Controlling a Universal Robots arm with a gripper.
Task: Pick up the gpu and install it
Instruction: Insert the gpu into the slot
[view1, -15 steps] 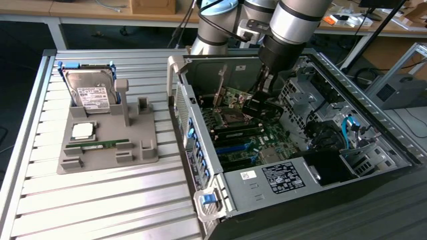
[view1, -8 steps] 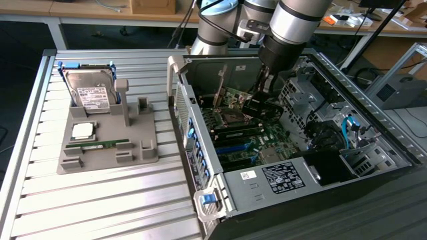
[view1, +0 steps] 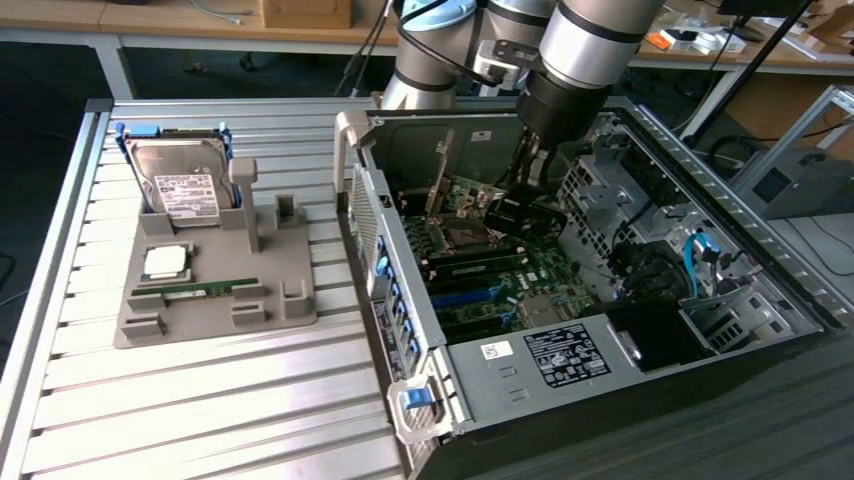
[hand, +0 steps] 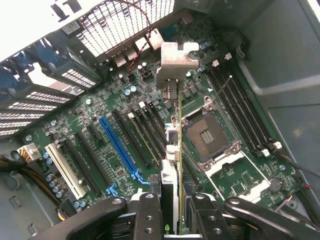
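My gripper (view1: 525, 197) reaches down into the open computer case (view1: 561, 350) and is shut on the gpu (view1: 518, 218), a dark card held upright above the motherboard. In the wrist view the gpu (hand: 175, 132) appears edge-on between the black fingers (hand: 150, 212) of my gripper (hand: 173, 207), with its silver end bracket (hand: 176, 60) at the far end. The card hangs over the board between the black expansion slots (hand: 145, 130) and the empty CPU socket (hand: 207, 136), apart from both. A blue slot (hand: 118, 145) lies further to the side.
At the exterior view's left a grey holder (view1: 220, 300) on the slatted table carries a silver hard drive (view1: 184, 188), a CPU chip (view1: 166, 262) and a green RAM stick (view1: 200, 289). Case walls, the drive cage (view1: 601, 190) and cables (view1: 694, 260) ring the motherboard.
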